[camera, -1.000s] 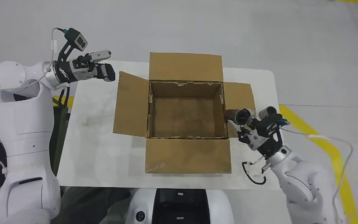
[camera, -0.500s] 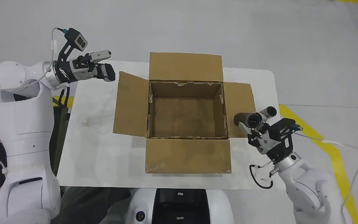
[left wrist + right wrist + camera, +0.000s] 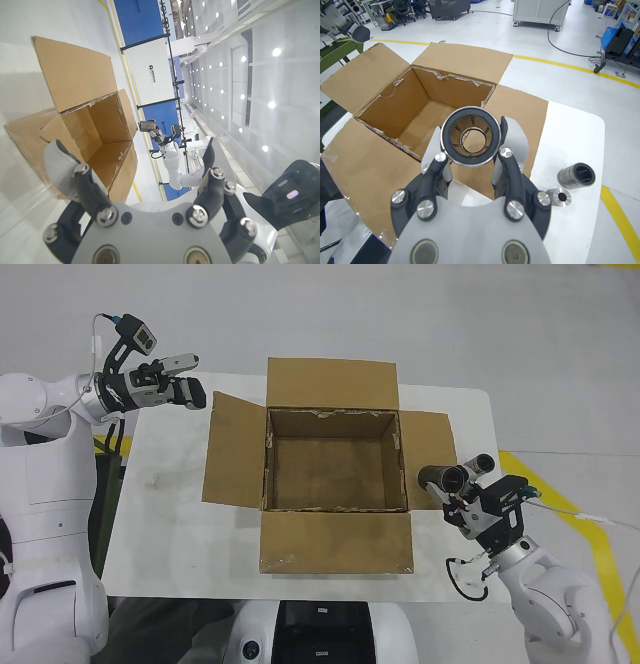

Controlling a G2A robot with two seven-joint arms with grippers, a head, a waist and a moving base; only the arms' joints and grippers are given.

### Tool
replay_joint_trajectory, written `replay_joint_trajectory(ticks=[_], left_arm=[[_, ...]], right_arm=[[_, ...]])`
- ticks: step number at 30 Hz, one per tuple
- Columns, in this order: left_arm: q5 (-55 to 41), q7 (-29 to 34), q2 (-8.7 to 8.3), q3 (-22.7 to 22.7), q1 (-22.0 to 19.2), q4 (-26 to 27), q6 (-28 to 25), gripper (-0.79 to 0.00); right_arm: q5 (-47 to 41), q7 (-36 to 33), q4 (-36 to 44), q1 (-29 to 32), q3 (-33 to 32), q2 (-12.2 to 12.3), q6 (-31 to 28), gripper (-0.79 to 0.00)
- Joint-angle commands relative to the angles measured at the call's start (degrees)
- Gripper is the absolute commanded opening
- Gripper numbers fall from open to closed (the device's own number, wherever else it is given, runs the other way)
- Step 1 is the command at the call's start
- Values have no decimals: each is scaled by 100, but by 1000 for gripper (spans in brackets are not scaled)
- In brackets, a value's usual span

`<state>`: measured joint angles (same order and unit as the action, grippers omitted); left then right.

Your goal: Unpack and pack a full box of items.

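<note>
Right pincer: the right gripper (image 3: 471, 135) is closed part-way around a metal sleeve, one finger on each side of its outer wall, and hangs over the box's right flap, near the robot's side of the table (image 3: 570, 130).
Held sleeve: the linear bearing (image 3: 470, 162) is a hollow steel cylinder with a dark end ring and ball tracks inside. Its open end faces the wrist camera and it is clear of the cardboard.
Handling: I judge it heavy for its bulk, rigid, and smooth enough on the outside to slip in a light grip. The safe hold is across the outer wall near mid-length, as it is gripped now, never by the bore. Laid on its side it would probably roll, so standing it on end is safer.
Loose parts: a second bearing (image 3: 576, 178) stands on end on the bare table beside the right flap. A short metal bush (image 3: 558, 197) with a centre hole sits just beside it.
Box: the cardboard box (image 3: 460, 93) stands mid-table with all four flaps folded out, and the visible floor is bare.
Stage: I cannot tell whether the held piece is coming out or going in.
Left pincer: the left gripper (image 3: 132, 146) is spread wide with nothing in it, hanging at the table's far left corner, well apart from the box.
</note>
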<state>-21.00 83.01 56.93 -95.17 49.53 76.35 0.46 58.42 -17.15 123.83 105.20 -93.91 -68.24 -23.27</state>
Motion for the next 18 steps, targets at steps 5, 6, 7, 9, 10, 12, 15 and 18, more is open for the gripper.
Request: replay_joint_trajectory(ticks=[5, 6, 7, 9, 10, 12, 15, 18], left_arm=[[0, 0, 0, 0, 0, 0, 0, 0], [0, 0, 0, 0, 0, 0, 0, 0], [0, 0, 0, 0, 0, 0, 0, 0], [0, 0, 0, 0, 0, 0, 0, 0], [0, 0, 0, 0, 0, 0, 0, 0], [0, 0, 0, 0, 0, 0, 0, 0], [0, 0, 0, 0, 0, 0, 0, 0], [0, 0, 0, 0, 0, 0, 0, 0]], right_arm=[[0, 0, 0, 0, 0, 0, 0, -785], [0, 0, 0, 0, 0, 0, 0, -785], [0, 0, 0, 0, 0, 0, 0, -785], [0, 0, 0, 0, 0, 0, 0, -785], [0, 0, 0, 0, 0, 0, 0, -785], [20, 17, -29, 10, 0, 1, 44, -785], [39, 60, -37, 109, -91, 7, 111, -785], [-37, 133, -78, 261, -298, 15, 171, -785]])
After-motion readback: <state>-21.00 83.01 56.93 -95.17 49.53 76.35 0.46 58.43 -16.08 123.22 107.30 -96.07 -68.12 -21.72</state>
